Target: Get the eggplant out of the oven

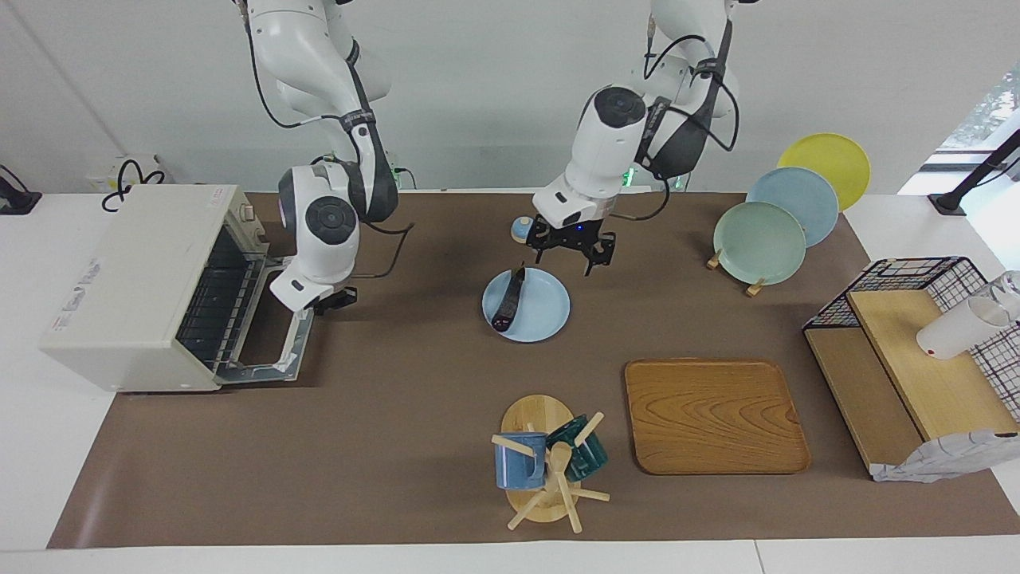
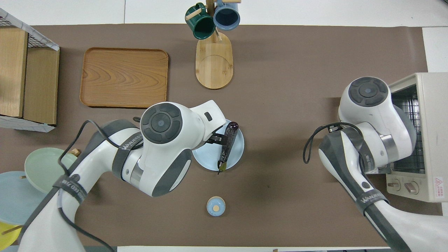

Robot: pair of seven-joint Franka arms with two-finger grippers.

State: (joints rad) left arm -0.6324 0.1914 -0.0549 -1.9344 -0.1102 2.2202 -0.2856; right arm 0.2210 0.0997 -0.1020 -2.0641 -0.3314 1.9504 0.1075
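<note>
- While the oven [image 1: 139, 287], a boxy off-white metal box at the right arm's end of the table, stands with its glass door folded down flat, the wire rack [image 1: 213, 307] inside shows bare.
- The eggplant [image 1: 510, 299], long, thin and glossy dark purple, lies slantwise on a round, smooth pale blue plate [image 1: 546, 315] in the middle of the brown mat [image 1: 398, 446], well apart from the oven.
- The left gripper [image 1: 575, 257] hangs over the plate, its black fingers spread wide and holding nothing.
- The right gripper [image 1: 328, 301] sits low over the lowered oven door [image 1: 275, 351]; whether its fingers are apart or together cannot be told.
- A small round blue lid [image 2: 215, 206] with a wooden knob rests nearer the robots than the plate.
- A rounded-corner wooden tray [image 1: 715, 414] with bold grain lies flat beside a wooden mug stand [image 1: 542, 470] carrying a blue mug and a dark green one.
</note>
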